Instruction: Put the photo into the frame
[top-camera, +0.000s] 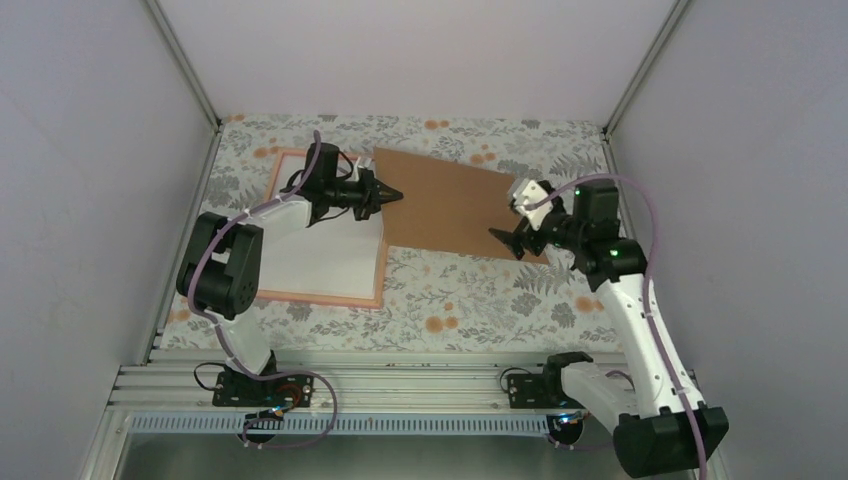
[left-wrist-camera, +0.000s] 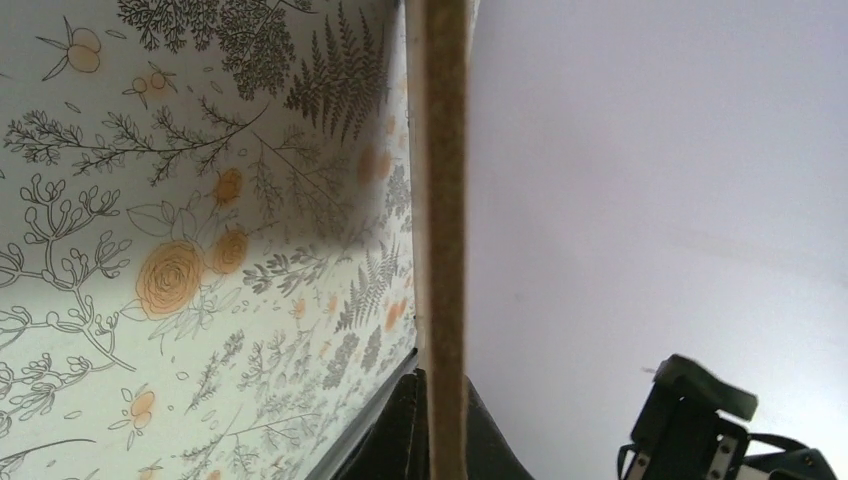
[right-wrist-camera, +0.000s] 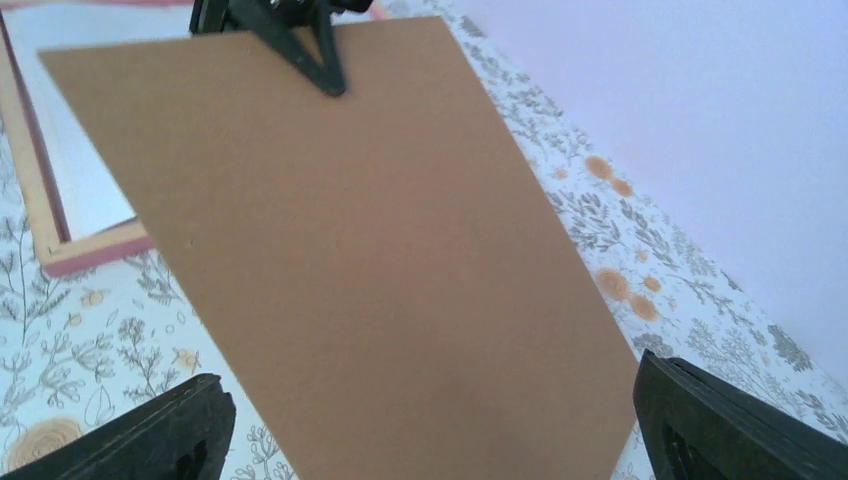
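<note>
Top external, starting at left gripper (top-camera: 396, 194): clenched on the 9 o'clock edge of board (top-camera: 460, 205), apparently lifting that edge clear of the cloth (top-camera: 460, 300). Same grasp confirmed in left wrist view, with board (left-wrist-camera: 445, 200) seen edge-on between black fingers (left-wrist-camera: 400, 440). Across at the board's 4 o'clock corner, right gripper (top-camera: 508, 243) spread wide and grasping nothing; in right wrist view, fingers (right-wrist-camera: 160, 430) well apart on either side of the near edge of board (right-wrist-camera: 360, 250), not visibly touching it. At 9 o'clock of the board, frame (top-camera: 320, 297) lying flat on the cloth, with a white sheet (top-camera: 330, 255) filling its opening. Impossible to tell photo back from mat there; no sunset print visible anywhere, so photo either face-down in frame or out of sight. Judged partway through: board off the frame and held up, opening exposed. Left to do, by this reading: confirm photo seated in the opening, then lay board back over it.
</note>
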